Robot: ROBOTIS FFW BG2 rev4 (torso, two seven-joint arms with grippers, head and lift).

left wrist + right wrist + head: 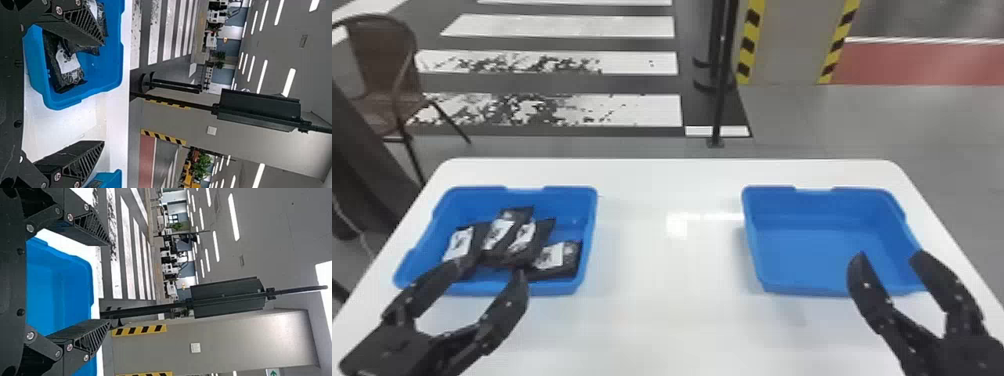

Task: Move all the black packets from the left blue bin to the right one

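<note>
Left gripper, fingers spread wide, hangs by the near side of the left blue bin; the black packets lie inside that bin, just beyond its fingertips. Well right of that bin, the right gripper gapes wide.

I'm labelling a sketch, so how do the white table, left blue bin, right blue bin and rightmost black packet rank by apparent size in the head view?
1. White table
2. Left blue bin and right blue bin: too alike to rank
3. Rightmost black packet
</note>
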